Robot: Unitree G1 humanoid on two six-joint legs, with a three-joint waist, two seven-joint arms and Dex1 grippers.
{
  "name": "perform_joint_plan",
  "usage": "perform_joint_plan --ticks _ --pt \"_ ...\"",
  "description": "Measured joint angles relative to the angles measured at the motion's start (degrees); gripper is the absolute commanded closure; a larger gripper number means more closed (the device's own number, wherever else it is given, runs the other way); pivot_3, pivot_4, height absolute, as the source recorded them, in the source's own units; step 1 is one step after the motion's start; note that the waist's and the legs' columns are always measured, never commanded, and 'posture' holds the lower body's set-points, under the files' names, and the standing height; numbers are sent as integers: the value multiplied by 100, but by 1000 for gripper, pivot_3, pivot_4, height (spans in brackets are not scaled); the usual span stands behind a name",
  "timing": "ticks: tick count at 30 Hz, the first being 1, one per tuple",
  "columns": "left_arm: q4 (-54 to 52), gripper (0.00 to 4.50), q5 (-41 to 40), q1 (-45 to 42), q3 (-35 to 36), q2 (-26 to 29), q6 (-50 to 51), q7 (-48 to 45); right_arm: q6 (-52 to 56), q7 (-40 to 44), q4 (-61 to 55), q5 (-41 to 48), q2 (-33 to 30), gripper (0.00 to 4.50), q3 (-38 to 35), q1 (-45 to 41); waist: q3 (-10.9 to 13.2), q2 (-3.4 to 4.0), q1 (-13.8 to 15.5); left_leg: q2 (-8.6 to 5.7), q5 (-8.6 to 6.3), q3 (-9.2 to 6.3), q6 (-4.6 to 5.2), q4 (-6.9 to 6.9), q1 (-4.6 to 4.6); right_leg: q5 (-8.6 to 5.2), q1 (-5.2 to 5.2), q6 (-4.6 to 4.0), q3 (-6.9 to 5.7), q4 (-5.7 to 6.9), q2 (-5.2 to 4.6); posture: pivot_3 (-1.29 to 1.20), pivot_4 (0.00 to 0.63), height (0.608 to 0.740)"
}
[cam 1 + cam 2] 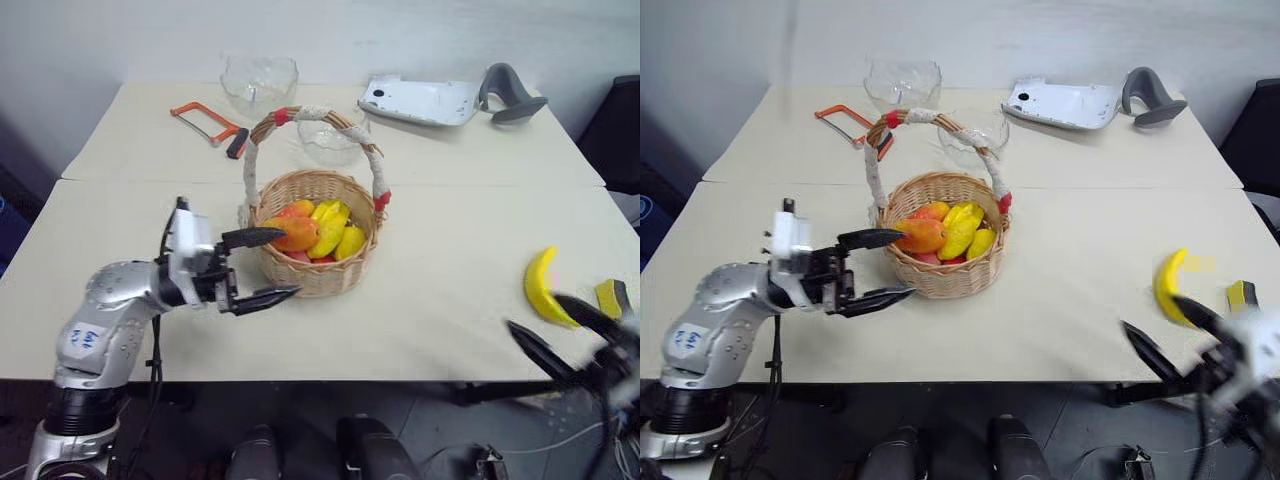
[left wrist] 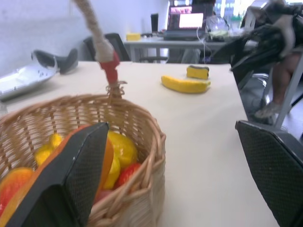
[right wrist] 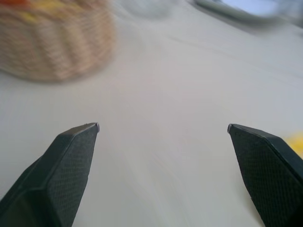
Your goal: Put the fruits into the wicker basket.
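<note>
The pale tabletop (image 1: 430,300) carries the wicker basket (image 1: 318,275) near its middle, already holding an orange-red mango (image 1: 295,233) and several yellow fruits. The left tool (image 1: 262,268) hangs beside the basket's rim, its jaws wide and empty. The right tool (image 1: 560,330) sits at the near right edge, jaws spread and empty, just short of the banana (image 1: 541,288), the last fruit outside. Best to approach it low and close across its curved middle, avoiding the sponge (image 1: 612,297) beside it.
</note>
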Motion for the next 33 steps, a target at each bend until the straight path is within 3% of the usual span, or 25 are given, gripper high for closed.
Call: perform_joint_plan --ticks 3,7,9,13,17,21,24,29,33 --pt "14 0 121 -160 -109 -189 -132 121 -663 44 200 -165 434 37 -339 756 -6 14 -97 14 -8 11 -6 -12 25 -1 26 -1 18 2 9 0 150 740" --pt "153 0 130 -206 -117 -126 -134 -66 -566 -466 16 -52 626 37 -200 712 -10 21 -226 49 -28 5 -42 -12 73 -9 66 -16 60 7 60 0 150 740" --pt "255 0 125 -242 -129 -129 -97 -127 -184 -809 -71 -8 276 37 34 281 -9 21 -278 48 -32 5 -46 -12 98 -10 80 -16 79 9 62 0 150 740" --pt "229 0 80 -304 -188 -112 -9 -256 985 -1291 182 67 -1057 37 380 -730 -7 27 -266 39 -32 3 -51 -7 119 -16 79 -7 97 9 69 0 150 740" --pt "216 0 65 -234 -226 -59 84 -302 1737 -1481 1301 -95 -2006 37 950 -1929 -5 23 -212 39 -34 5 -50 -2 115 -17 74 -5 110 -1 75 0 150 740" --pt "92 0 48 -93 -178 -5 185 -228 1862 -1193 2681 -411 -2490 37 1931 -2962 -4 25 -176 42 -36 11 -46 -3 115 -18 73 -2 116 -6 73 0 150 740" --pt "-87 0 -54 37 -57 73 273 -154 1782 -728 3754 -567 -2602 645 2527 -3720 -1 28 -176 48 -35 18 -47 1 113 -17 70 3 120 -6 70 0 150 740" --pt "-276 0 -141 181 146 244 409 -58 1505 -41 5101 -760 -2657 2381 3046 -4640 0 31 -168 48 -33 20 -50 4 113 -17 70 6 121 -6 69 0 150 740" --pt "-406 0 -298 283 346 377 577 7 1361 654 5282 -801 -2810 3743 3258 -4807 1 33 -165 50 -34 21 -50 4 111 -18 70 9 121 -6 68 0 150 740"
